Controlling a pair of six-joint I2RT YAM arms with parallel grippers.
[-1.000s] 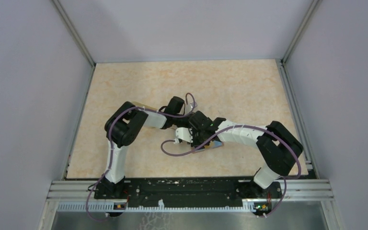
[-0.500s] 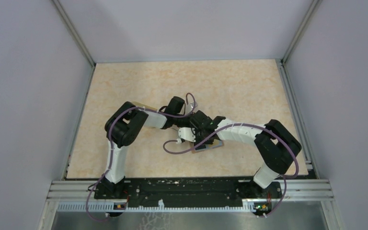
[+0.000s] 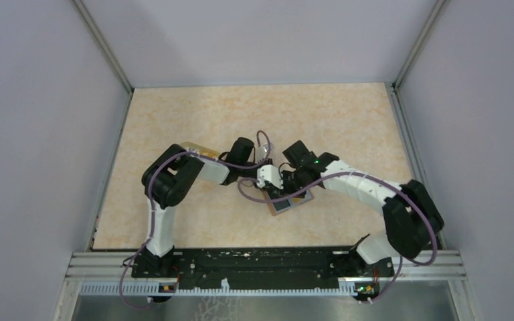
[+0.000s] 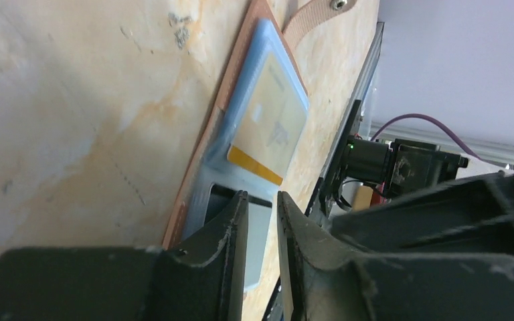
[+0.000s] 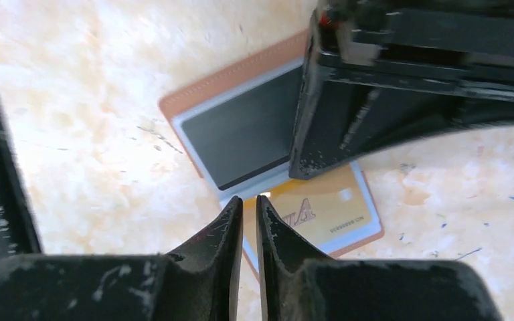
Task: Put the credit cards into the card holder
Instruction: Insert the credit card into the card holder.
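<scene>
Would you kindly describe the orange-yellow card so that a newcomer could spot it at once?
Look to the middle of the marbled beige table, where both arms meet over the open card holder, brown-edged with light blue lining. The orange-yellow credit card sits in one half; the other half's pocket looks dark and carries no such colour.

R arm [image 3: 365,188] swung back right, uncovering card holder [image 3: 288,202].

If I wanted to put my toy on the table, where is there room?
The far part of the table, up to the back wall, is bare, and so is the near right part beside the right arm. The middle is crowded: the left gripper and right gripper meet over the open card holder, which has a yellow card in it.
</scene>
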